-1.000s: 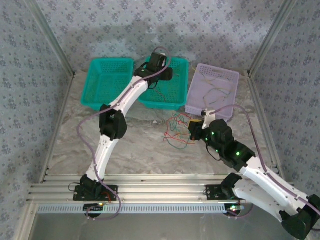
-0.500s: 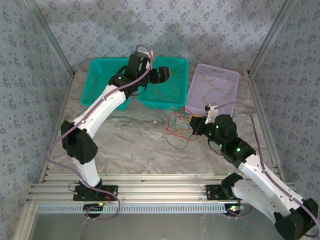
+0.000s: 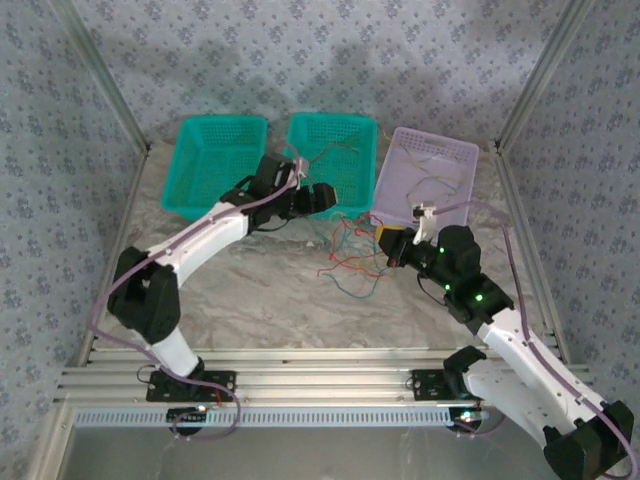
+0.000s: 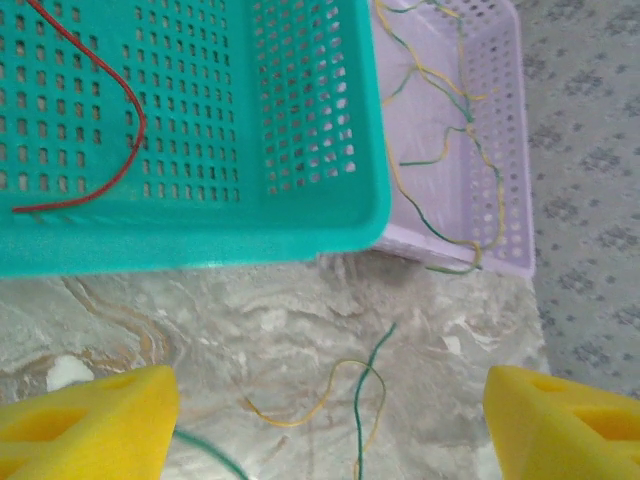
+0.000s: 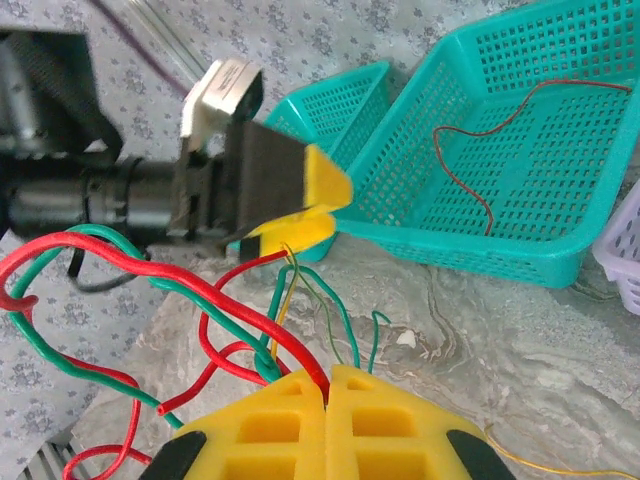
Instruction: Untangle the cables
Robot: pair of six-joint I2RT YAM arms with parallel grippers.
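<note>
cables (image 3: 350,258) bunched against right claw (image 3: 391,246)

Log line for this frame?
left gripper: jaws open, over table near middle teal basket | right gripper: jaws shut on cables | cables: tangled, hanging from right gripper | lilac basket: holds yellow-green wires

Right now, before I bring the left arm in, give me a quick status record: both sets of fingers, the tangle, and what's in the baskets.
left fingers: open, holding nothing, over the table near the baskets' front edge
right fingers: shut on red and green cables from the tangle
tangle: hanging from the right fingers, in front of the baskets
teal basket: a red wire inside
purple basket: yellow and green wires inside
</note>
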